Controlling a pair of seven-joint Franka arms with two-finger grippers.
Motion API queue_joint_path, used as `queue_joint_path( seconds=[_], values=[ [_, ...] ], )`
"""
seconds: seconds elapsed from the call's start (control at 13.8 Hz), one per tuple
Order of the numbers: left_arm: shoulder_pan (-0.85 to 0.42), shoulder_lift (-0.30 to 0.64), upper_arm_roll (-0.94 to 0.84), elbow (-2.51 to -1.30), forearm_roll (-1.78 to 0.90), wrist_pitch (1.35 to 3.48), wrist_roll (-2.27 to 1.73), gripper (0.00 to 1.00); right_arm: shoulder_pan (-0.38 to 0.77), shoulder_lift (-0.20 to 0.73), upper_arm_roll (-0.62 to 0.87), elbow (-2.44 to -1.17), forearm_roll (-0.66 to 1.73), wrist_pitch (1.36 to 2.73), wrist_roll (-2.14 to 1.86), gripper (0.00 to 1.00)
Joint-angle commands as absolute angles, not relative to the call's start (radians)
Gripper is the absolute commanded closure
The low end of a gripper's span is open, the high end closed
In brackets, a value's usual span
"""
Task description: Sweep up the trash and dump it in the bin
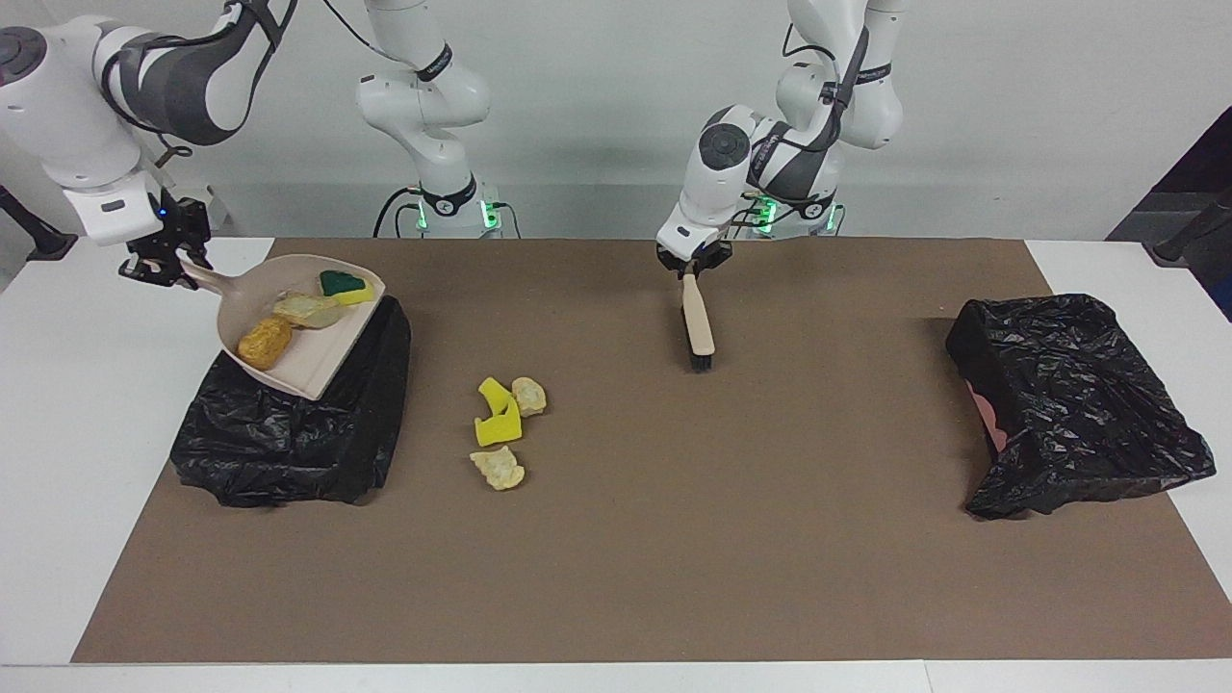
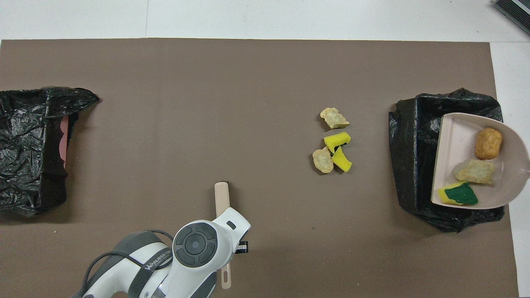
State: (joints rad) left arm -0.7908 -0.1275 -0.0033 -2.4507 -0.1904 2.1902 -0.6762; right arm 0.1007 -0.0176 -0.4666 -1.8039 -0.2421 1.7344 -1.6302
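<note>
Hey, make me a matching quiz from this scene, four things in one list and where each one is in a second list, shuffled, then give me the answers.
Things:
1. dustpan
2. brush
3. green-topped sponge chunk
4. bent yellow foam piece

Places:
A. lying on the brown mat, out in the open
B. held by the left gripper
C. riding in the dustpan
D. held by the right gripper, over the black-bagged bin

Pairs: 1-D, 2-B, 3-C, 4-A
</note>
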Motion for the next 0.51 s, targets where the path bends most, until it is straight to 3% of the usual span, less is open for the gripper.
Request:
queue_joint_path(
  seconds=[0.0,0.44],
  values=[
    [-0.789,-0.137,0.021,-2.444,-0.204,2.203,-0.677,0.00,0.121,-0.018,-0.451,-1.813,-0.360,1.793,-1.634,1.00],
    [-0.527,-0.075,0.025,-2.303,-0.189,2.163,-0.346,0.00,0.126,-0.057,-0.355,-1.899,-0.648,1.878,-1.602,1.00]
  ],
)
